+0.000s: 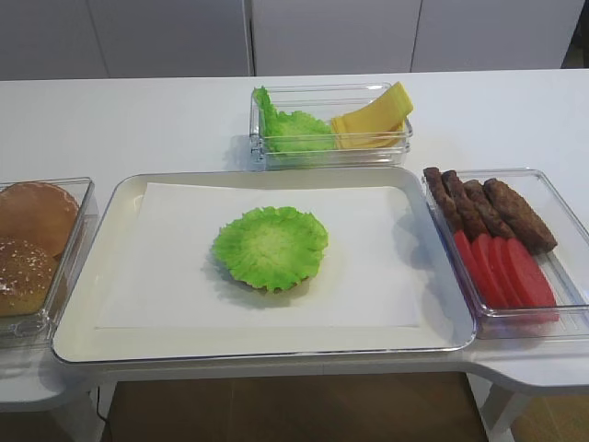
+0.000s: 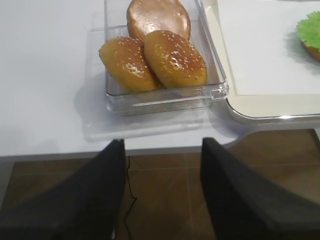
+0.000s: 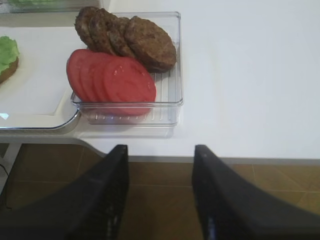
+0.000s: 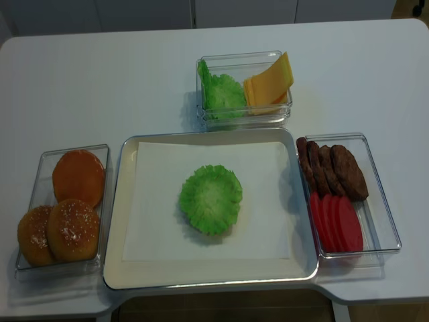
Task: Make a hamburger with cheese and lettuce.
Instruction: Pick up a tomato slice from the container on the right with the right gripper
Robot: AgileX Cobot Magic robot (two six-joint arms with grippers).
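Note:
The hamburger is a frilly green lettuce leaf over a thin brown bun base, lying mid-tray on white paper. Its edge shows in the right wrist view and the left wrist view. Yellow cheese slices lean in the far clear box beside more lettuce. My right gripper hangs open and empty over the floor, before the table's front edge. My left gripper is likewise open and empty, in front of the bun box. Neither shows in the high views.
The cream tray holds the paper. A clear box of domed buns stands to its left. On the right, another box has tomato slices and brown patties.

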